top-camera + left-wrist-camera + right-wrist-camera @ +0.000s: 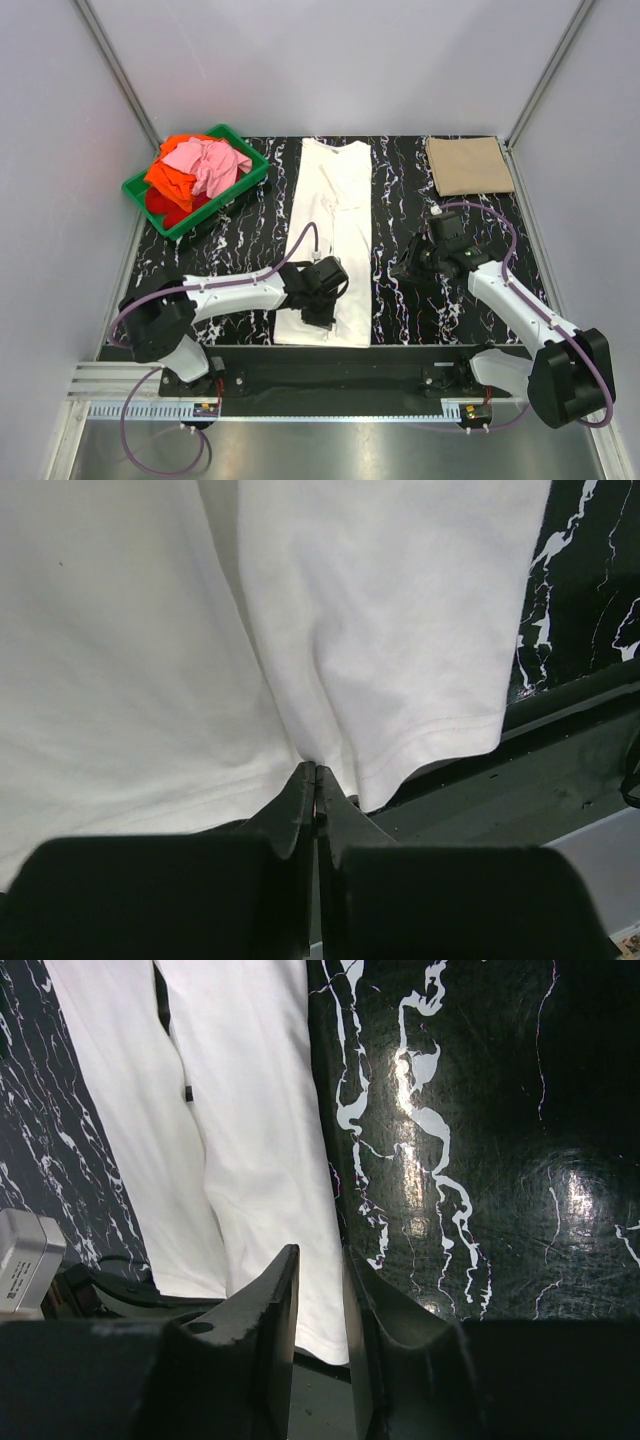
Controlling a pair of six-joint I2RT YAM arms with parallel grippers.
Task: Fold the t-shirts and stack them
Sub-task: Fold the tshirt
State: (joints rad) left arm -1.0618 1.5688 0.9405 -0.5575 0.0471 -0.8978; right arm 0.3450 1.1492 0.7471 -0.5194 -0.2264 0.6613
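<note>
A white t-shirt [335,200] lies folded into a long strip down the middle of the table. My left gripper [322,318] sits at its near hem. In the left wrist view the left gripper [316,770] is shut, pinching a bunched bit of the white t-shirt [150,630] just above the hem. My right gripper [405,268] hovers over the bare table to the right of the strip. In the right wrist view the right gripper [320,1252] stands open with nothing in it, and the white t-shirt [250,1110] lies beyond its fingers.
A folded tan t-shirt [468,165] lies at the back right. A green crate [232,195] at the back left holds crumpled pink [212,162], orange [168,178] and red [160,206] t-shirts. The black marbled table [410,200] ends at a dark front rail [560,740].
</note>
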